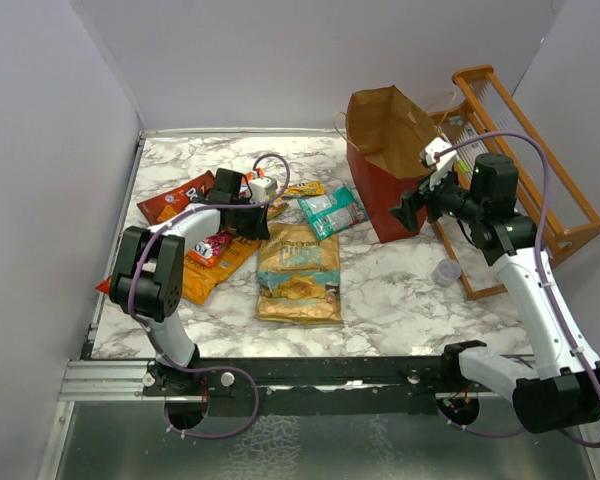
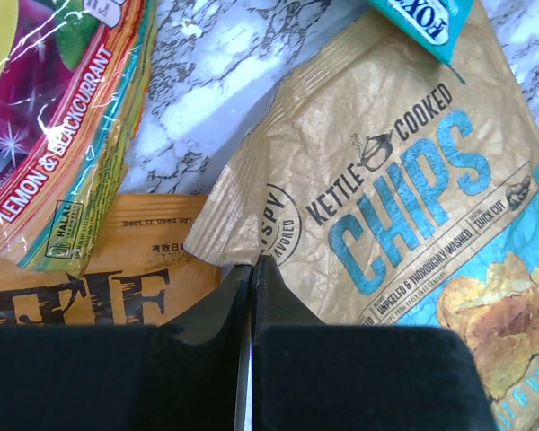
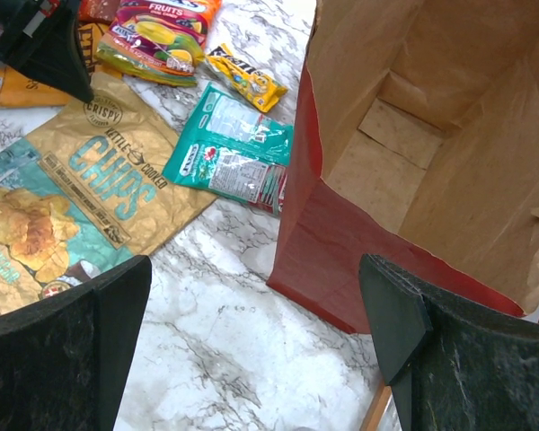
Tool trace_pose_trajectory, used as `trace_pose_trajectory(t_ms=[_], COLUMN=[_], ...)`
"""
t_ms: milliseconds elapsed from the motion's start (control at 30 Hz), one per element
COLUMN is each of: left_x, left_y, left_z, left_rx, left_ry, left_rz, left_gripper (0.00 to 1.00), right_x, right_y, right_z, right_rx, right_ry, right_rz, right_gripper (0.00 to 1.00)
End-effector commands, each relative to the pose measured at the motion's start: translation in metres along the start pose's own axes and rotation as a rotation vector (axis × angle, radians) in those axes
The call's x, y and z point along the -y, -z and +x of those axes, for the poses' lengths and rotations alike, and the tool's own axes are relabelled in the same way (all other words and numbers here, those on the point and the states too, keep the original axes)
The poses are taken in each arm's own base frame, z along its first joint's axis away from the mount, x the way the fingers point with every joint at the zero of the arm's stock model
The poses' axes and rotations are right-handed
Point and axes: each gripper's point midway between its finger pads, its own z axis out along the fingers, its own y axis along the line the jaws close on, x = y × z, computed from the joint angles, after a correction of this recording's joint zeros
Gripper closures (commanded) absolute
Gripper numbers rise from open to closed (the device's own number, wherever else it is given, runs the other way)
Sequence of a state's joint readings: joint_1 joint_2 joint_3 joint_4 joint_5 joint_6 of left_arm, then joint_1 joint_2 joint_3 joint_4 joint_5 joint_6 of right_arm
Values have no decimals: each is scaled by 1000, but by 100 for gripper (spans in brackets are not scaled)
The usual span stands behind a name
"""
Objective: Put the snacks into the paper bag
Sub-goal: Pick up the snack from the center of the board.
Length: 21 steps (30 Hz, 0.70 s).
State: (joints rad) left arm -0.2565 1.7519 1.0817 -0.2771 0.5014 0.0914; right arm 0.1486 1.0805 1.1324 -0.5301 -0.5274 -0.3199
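**Top view.** We log a white marble-patterned table (image 1: 400,300) boxed in by plain pale lilac walls (image 1: 280,60) on the left, far and right sides. A tall red paper bag with brown kraft inside (image 1: 377,205) stands upright near the far right corner, mouth open upward. An orange wooden rack (image 1: 570,215) runs along the right edge, with a small clear plastic cup (image 1: 446,272) just beside it.

A tan-and-teal crinkled chip bag (image 1: 299,272) lies flat mid-table. Its long axis runs from the near edge to the far edge, printed top toward the far edge. A teal pouch (image 1: 332,210) lies between it and the paper bag. A dark red Doritos bag (image 1: 170,200) and a flat orange packet (image 1: 215,268) lie toward the left edge.

The left gripper (image 1: 242,215) sits at the chip bag's far left corner. The right gripper (image 1: 412,208) hangs against the paper bag's right side.

**Left wrist.** Here we see the grip up close. The two black fingers are pressed together, clamped on the chip bag's top seam near its corner. A glossy pink-and-yellow fruit candy packet (image 2: 54,108) overlaps the orange packet at the left.

**Right wrist.** The jaws are spread wide and hold nothing. Only this view looks down into the paper bag, and no snack shows on the folded kraft floor that is visible. A small yellow sweet packet (image 3: 247,81) lies just past the teal pouch.
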Motion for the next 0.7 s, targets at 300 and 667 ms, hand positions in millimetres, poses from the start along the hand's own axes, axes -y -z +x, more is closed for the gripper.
trace_pose_trajectory(t_ms=[300,667], left_x=[56,124], left_y=[63,125], left_z=[-24,-28], left_rx=[120,236], left_ry=[-416,-756], left_rz=[140,270], left_gripper=[100,100], right_x=[-57,-135], right_y=[12,-16], right_z=[-38,-48], right_rx=[153,165], right_ry=[126,323], right_rz=[-339,-620], right_gripper=[1,1])
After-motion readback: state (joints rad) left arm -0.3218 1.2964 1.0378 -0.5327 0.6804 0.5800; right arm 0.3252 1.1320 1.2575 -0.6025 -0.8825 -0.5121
